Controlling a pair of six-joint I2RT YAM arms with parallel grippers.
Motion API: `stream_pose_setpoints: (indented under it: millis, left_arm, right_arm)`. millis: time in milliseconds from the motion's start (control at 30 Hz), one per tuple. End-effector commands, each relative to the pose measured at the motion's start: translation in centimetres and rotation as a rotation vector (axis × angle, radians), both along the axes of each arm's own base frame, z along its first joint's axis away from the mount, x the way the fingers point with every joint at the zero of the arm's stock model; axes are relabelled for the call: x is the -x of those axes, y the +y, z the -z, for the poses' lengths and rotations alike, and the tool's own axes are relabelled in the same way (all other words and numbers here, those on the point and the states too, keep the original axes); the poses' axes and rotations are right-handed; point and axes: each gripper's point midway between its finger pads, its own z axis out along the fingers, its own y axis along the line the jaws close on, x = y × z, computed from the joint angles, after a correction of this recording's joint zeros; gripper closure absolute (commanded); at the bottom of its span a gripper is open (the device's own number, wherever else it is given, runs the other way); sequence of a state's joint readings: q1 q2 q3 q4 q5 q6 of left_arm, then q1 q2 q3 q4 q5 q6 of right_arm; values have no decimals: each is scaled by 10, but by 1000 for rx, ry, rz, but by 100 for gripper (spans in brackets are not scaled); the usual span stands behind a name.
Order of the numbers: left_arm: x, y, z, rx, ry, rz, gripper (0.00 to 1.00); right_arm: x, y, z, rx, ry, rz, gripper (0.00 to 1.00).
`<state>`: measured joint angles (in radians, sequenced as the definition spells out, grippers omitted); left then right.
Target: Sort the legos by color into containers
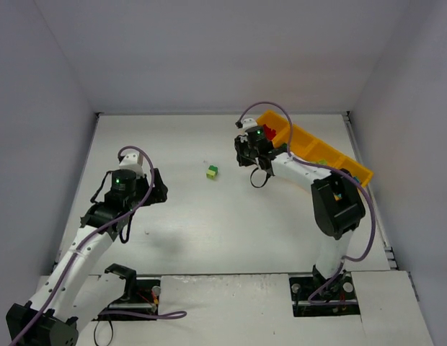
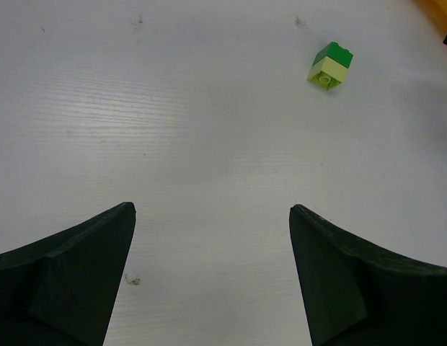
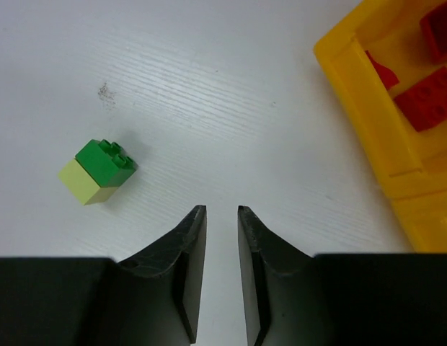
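**Sorting judged near complete; one joined pair outstanding**

A dark green brick [image 3: 104,160] stuck to a pale yellow-green brick [image 3: 78,182] sits on the open table, left of the tray [image 1: 304,135]. No other loose bricks are visible. Red bricks [image 3: 429,104] lie in the tray's far compartment.

- **Left gripper** [image 2: 213,209]: fingers spread wide, empty.
- **Right gripper** [image 3: 221,209]: fingers almost pressed together, empty.

Only the right wrist view resolves the red contents. Only the top view shows the whole tray.

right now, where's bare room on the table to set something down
Bare table lies between the left hand and the joined green bricks, and across the near middle. Crowded far right: the right hand hovers beside the tray, its end compartment holding red bricks.
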<state>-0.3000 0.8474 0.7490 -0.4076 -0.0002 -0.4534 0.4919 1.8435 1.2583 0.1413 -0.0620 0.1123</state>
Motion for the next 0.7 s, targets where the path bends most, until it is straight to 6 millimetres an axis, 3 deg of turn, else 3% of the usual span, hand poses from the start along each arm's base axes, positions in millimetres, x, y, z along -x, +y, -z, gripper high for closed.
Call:
stream_pose_setpoints:
  millis: [0, 200, 333, 433, 567, 667]
  left_arm:
    - [-12, -4, -22, 13, -75, 7, 19]
    - [-13, -4, -20, 9, -66, 9, 19]
    - [-13, -4, -20, 10, -66, 7, 19]
    - [-14, -4, -18, 7, -59, 8, 19]
    - [-13, -4, -18, 6, -56, 9, 19]
    - [-13, -4, -18, 8, -57, 9, 19]
  right_arm:
    - [-25, 22, -32, -42, -90, -80, 80]
    - [-37, 50, -17, -37, -83, -164, 82]
    - [-37, 67, 6, -32, -52, -215, 82]
    - [-36, 78, 10, -36, -46, -237, 82]
    - [-34, 88, -3, -44, -80, -224, 82]
    - [-25, 101, -15, -11, -123, -189, 70]
